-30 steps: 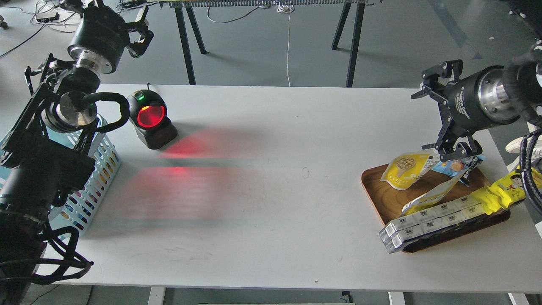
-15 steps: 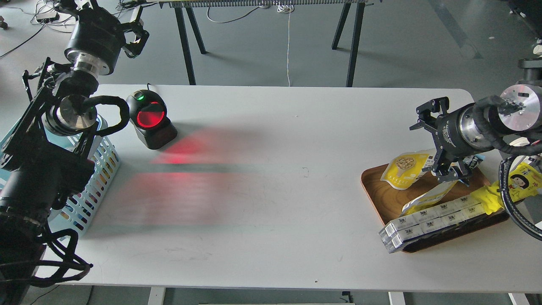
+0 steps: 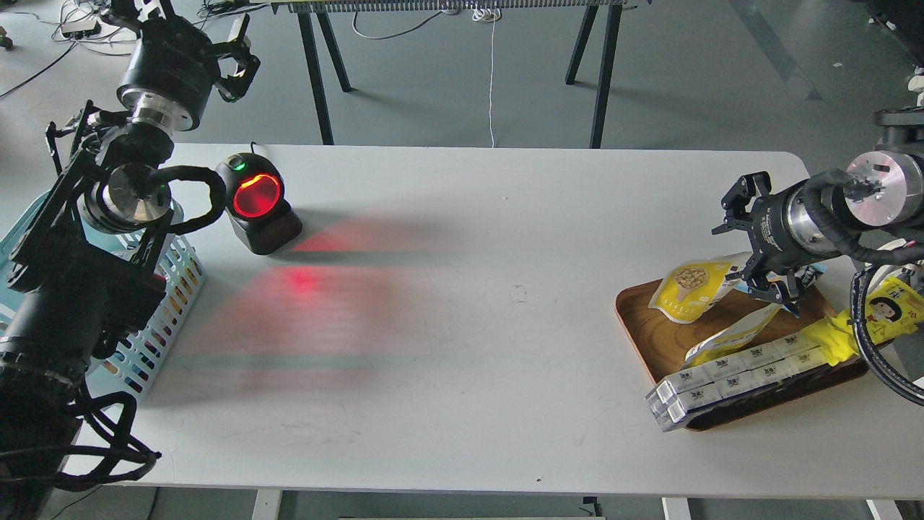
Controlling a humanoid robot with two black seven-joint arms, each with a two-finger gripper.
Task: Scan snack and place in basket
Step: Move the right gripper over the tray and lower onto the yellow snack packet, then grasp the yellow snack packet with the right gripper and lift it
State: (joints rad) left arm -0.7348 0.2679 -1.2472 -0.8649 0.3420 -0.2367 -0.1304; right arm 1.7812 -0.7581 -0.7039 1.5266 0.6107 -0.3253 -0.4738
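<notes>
Fingers on my right gripper [image 3: 758,242] are spread wide apart, one raised above the snack [image 3: 691,289] and the lower one down at the pouch's right edge, though I cannot tell whether it touches; nothing is gripped. Taking the wooden tray [image 3: 668,339] as my landmark, the snack leans in its far left corner, yellow face toward me. A second pale pouch [image 3: 729,336] lies across the tray's middle, a row of clear boxes [image 3: 729,375] runs along its near edge, and a long yellow wrapper [image 3: 863,325] hangs off its right end. Far left of the tray across the tabletop [image 3: 462,347], the scanner [image 3: 256,198] glows red, with the basket [image 3: 162,310] at the left edge. My left gripper [image 3: 234,61] is raised beyond the tabletop's far left corner, fingers too dark to tell.
</notes>
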